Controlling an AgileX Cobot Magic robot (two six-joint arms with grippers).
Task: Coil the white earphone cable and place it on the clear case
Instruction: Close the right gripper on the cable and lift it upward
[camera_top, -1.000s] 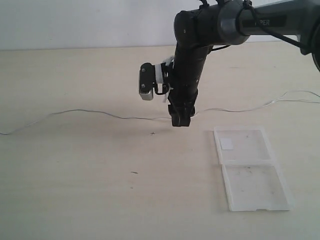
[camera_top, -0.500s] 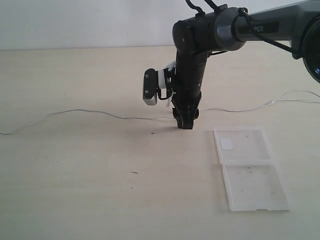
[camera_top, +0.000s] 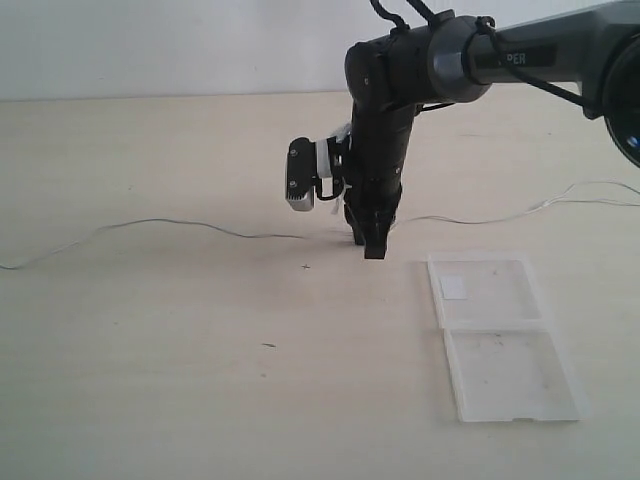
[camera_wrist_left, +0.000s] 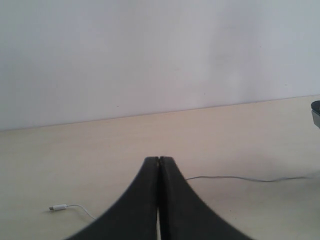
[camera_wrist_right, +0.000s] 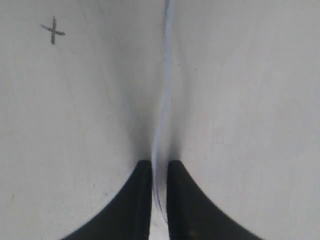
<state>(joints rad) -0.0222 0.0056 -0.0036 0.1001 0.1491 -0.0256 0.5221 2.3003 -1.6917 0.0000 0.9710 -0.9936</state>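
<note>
The white earphone cable (camera_top: 200, 223) lies stretched across the table from the far left to the right edge, where it splits into two strands (camera_top: 590, 192). My right gripper (camera_top: 372, 250) points straight down at the cable's middle, tips at the table. In the right wrist view the cable (camera_wrist_right: 164, 100) runs into the narrow gap of this gripper (camera_wrist_right: 159, 165), which is open only a slit, with bare table beside the wire. The clear case (camera_top: 505, 340) lies open and flat to the right. My left gripper (camera_wrist_left: 159, 159) is shut and empty, with cable (camera_wrist_left: 235, 178) beyond it.
A small pen cross (camera_top: 305, 266) marks the table just left of the right gripper, and a dark speck (camera_top: 268, 345) lies nearer the front. The cable's white end piece (camera_wrist_left: 59, 206) rests on the table in the left wrist view. A pale wall backs the table.
The right gripper has shifted slightly right and lowered onto the cable, and its fingers have narrowed around the wire. The cable and case lie as before.
</note>
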